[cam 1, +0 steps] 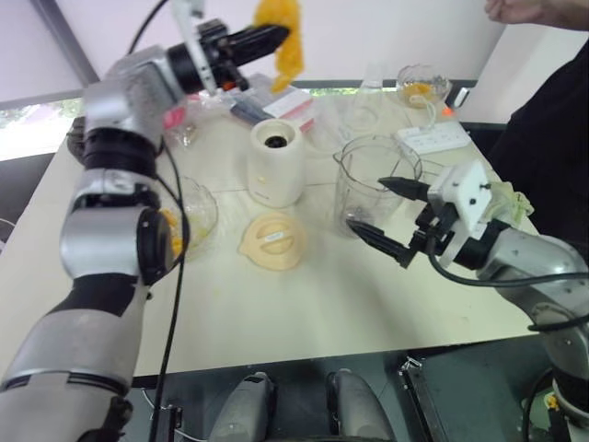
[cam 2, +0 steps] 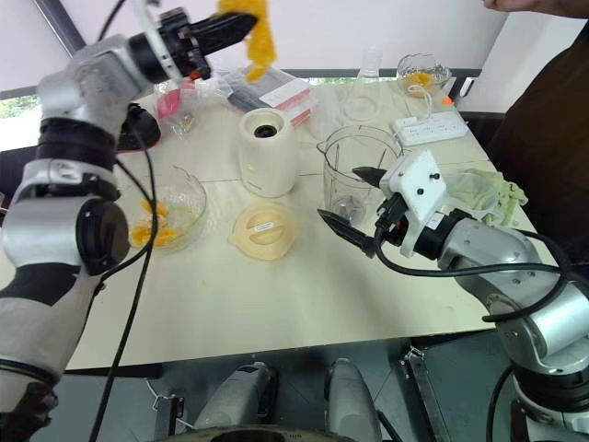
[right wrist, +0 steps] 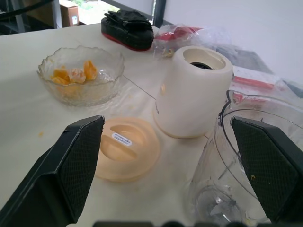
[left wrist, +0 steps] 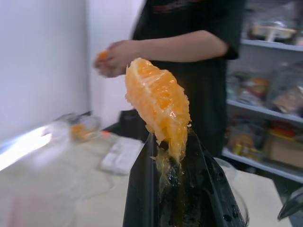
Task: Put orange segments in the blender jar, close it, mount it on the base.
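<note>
We see the left gripper (cam 1: 276, 39) raised high over the far side of the table (cam 1: 304, 304), fingers clamped on an orange segment (cam 1: 282, 32) that hangs from the tips. The right gripper (cam 2: 352, 203) hovers with jaws wide apart just beside the blender jar (cam 2: 354, 170), which stands open at centre right. Left of it stands the base (cam 2: 267, 152); the cream lid (cam 2: 266, 231) lies nearer. More orange segments (cam 2: 152, 227) sit in the glass bowl (cam 2: 189, 193) at left.

This is looking like a lab or test room rather than a home kitchen. A person (left wrist: 189, 52) is standing beside stocked storage shelves (left wrist: 270, 109) (boxes and containers), and a power strip (cam 1: 431, 138) is lying on the plain white table (cam 1: 304, 304).
</note>
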Motion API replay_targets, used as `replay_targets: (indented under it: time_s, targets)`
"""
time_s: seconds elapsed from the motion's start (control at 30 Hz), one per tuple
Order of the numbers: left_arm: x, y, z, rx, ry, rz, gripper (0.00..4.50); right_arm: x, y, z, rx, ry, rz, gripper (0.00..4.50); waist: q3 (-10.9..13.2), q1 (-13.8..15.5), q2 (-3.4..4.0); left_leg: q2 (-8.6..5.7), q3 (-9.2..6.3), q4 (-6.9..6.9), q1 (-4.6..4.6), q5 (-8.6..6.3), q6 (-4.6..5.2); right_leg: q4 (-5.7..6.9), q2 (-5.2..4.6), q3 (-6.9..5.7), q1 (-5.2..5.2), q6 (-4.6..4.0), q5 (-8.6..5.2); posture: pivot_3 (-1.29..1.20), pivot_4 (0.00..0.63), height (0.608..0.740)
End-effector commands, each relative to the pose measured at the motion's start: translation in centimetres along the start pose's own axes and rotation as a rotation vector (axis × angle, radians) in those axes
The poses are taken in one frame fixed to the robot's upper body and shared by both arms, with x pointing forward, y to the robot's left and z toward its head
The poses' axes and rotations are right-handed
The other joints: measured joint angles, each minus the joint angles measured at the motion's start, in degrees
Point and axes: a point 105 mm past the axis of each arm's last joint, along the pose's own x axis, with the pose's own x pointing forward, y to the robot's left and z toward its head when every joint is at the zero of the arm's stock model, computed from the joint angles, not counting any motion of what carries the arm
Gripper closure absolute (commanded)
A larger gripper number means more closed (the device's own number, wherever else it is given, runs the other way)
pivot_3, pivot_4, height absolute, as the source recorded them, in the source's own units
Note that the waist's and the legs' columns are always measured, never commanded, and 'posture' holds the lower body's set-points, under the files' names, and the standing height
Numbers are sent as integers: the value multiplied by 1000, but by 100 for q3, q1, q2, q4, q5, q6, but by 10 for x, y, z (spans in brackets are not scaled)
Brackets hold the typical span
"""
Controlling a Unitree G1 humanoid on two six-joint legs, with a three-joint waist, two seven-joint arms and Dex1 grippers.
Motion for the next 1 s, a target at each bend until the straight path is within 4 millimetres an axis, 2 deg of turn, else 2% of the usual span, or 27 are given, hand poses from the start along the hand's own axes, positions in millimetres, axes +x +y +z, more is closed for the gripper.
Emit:
replay_targets:
  time_s: [0.03,0.1,0.23,0.37,0.47,0.6,0.77,0.87,1.0]
  targets:
    - [25,-18,11,83,5,-112,4448,-9,3,12,-37,-46,-65,0,1,-25,-1,0,1,-1,0,0,1,0,1,1,-1,0,0,0,150,740]
    - [43,-30,4,90,23,-161,4448,-14,6,10,-31,-44,-103,0,1,-26,-1,2,2,-2,0,-1,2,1,3,2,-2,0,0,0,150,740]
    - [68,-48,-9,67,49,-236,4448,-22,14,9,-23,-38,-160,0,1,-20,-2,2,4,-2,0,-12,22,1,3,5,-2,1,0,0,150,740]
    - [82,-60,-39,71,142,-274,4448,-32,17,8,-18,-28,-227,0,1,-20,-2,2,4,-1,1,-18,33,2,5,5,-2,1,0,0,150,740]
    - [87,-62,-63,78,211,-266,4448,-37,16,6,-5,-24,-263,0,2,-4,-3,2,5,0,1,-18,34,1,5,6,0,1,0,0,150,740]
    - [87,-55,-94,67,276,-187,4448,-43,18,4,18,-15,-295,0,1,-12,-2,2,8,0,6,-18,35,2,5,10,3,3,1,0,150,740]
    - [81,-52,-108,37,295,-164,4448,-43,22,6,40,-9,-301,0,3,-13,-5,5,12,1,7,-17,35,4,9,13,2,3,1,0,150,740]
    - [76,-47,-122,21,323,-126,3578,-44,24,5,48,8,-300,0,3,9,-5,4,12,2,7,-18,35,2,8,14,6,3,1,0,150,740]
    - [76,-49,-127,11,323,-127,1539,-50,21,5,54,31,-319,0,4,14,-7,4,10,6,7,-18,36,0,9,13,12,8,4,0,150,740]
